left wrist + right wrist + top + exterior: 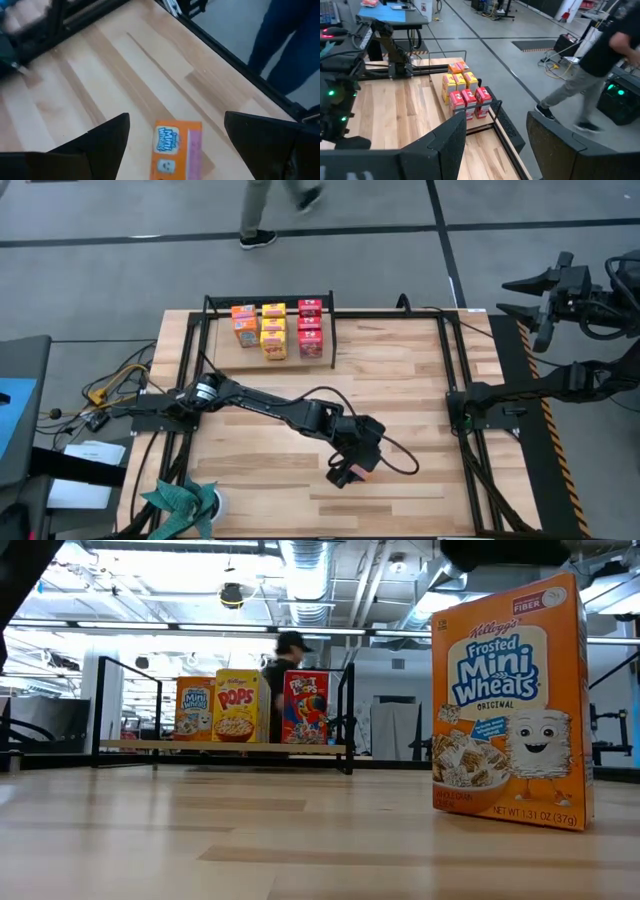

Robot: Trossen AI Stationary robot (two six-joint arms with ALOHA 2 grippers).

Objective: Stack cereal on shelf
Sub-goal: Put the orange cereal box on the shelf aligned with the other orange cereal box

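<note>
Your left gripper [352,467] hangs over the near middle of the table [400,380] with its fingers [107,137] spread wide, still above and not yet around an orange cereal box [510,705] that stands upright on the wood directly below. Your right gripper [545,305] waits off the table's far right corner, fingers [452,137] apart and holding nothing. The other cereal boxes [275,328], orange, yellow and red, stand in rows on the shelf [330,330] at the table's far edge, well apart from the left gripper, and a person [590,65] walks on the floor beyond.
</note>
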